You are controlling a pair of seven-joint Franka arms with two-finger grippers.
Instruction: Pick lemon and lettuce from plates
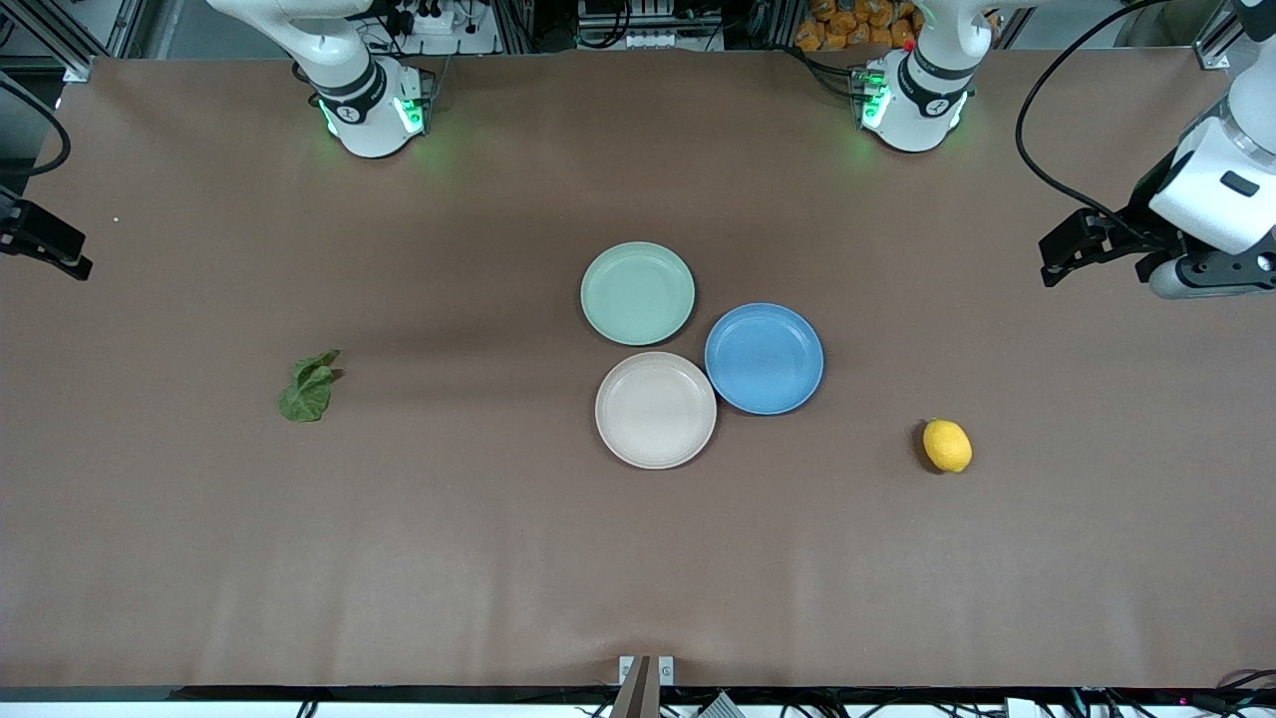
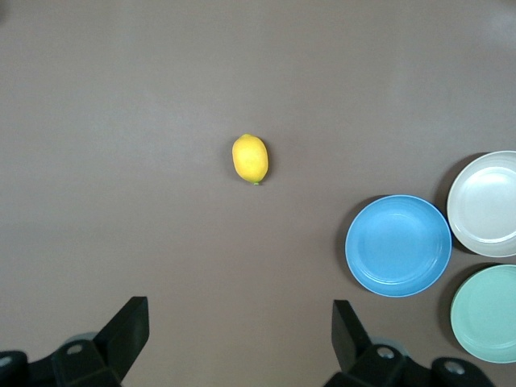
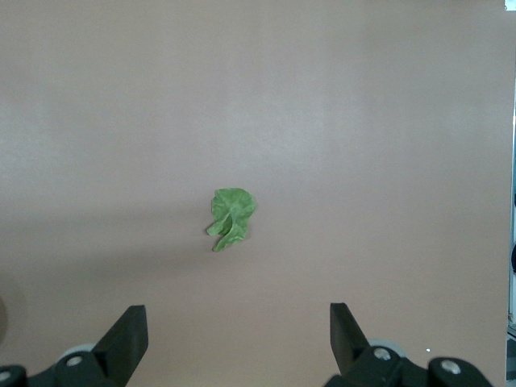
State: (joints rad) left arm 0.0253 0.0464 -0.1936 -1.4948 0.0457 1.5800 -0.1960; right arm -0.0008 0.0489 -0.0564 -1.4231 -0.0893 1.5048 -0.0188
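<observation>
The yellow lemon (image 1: 946, 445) (image 2: 251, 158) lies on the bare brown table toward the left arm's end, not on a plate. The dark green lettuce (image 1: 309, 387) (image 3: 231, 216) lies on the table toward the right arm's end. Mid-table, the mint green plate (image 1: 638, 292) (image 2: 488, 314) and the beige plate (image 1: 655, 409) (image 2: 488, 203) are both empty. My left gripper (image 1: 1065, 249) (image 2: 240, 310) hangs open over the table's left-arm end. My right gripper (image 1: 45, 247) (image 3: 239, 316) hangs open over the right-arm end. Neither holds anything.
An empty blue plate (image 1: 764, 358) (image 2: 398, 245) touches the beige one, on the side toward the lemon. Both arm bases stand along the table edge farthest from the front camera. Brown tabletop surrounds the lemon and the lettuce.
</observation>
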